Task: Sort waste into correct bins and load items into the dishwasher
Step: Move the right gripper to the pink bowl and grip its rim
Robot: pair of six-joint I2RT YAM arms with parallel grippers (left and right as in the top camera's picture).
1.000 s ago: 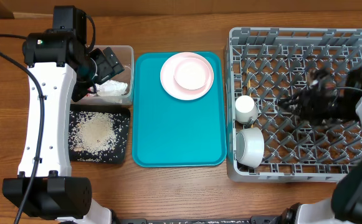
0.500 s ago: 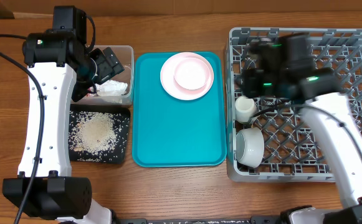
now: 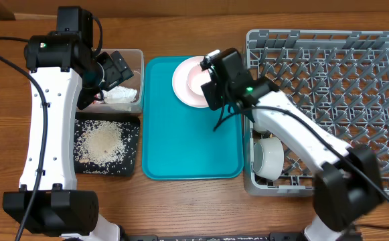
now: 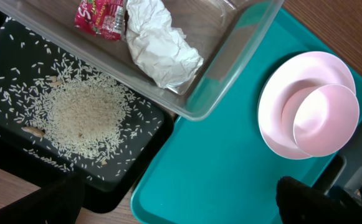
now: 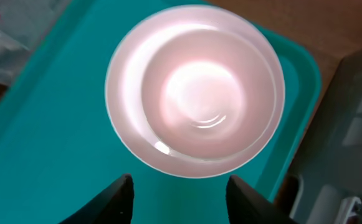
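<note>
Now that our right gripper has swung from the dish rack to hang, fingers spread and empty, above the pink plate on the teal tray, we judge loading it comes next.

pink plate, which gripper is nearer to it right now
Right. The right gripper hovers open directly above the plate on the teal tray; the left gripper is off to the side, over the clear tub.

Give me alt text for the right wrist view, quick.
Straight down on a pale pink plate carrying a smaller bowl, set on the teal tray. The right gripper is open at the bottom edge, fingers apart just short of the plate's rim, holding nothing.
</note>
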